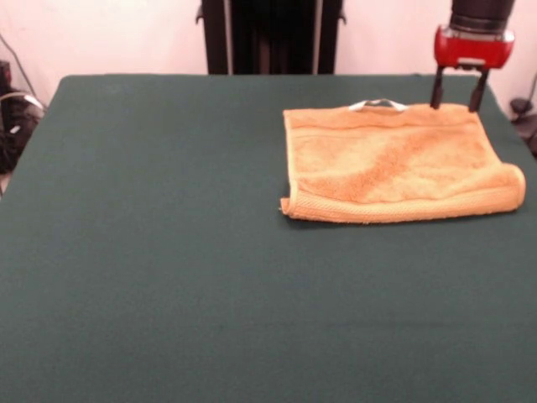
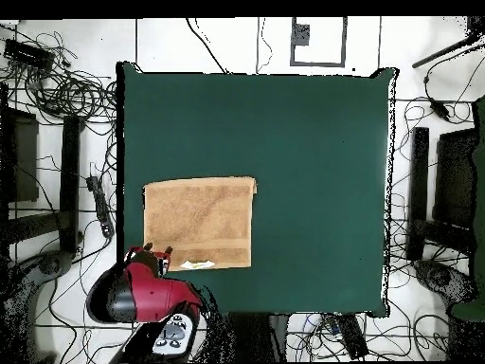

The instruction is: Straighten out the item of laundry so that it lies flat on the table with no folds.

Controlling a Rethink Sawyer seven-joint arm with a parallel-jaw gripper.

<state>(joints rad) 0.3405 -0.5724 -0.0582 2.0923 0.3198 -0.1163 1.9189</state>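
Observation:
The orange-tan towel lies on the dark green table, at the right side toward the far edge in the front view. It looks doubled over, with a thick rolled fold along its near edge and right end. A small white tag sticks out at its far edge. My gripper is open and empty, with its fingertips just at the towel's far right corner. In the overhead view the towel is at the table's lower left, with the gripper at its lower left corner.
The robot's black pedestal stands behind the table's far edge. The towel lies close to the table's right edge in the front view. Cables and equipment crowd the floor around the table.

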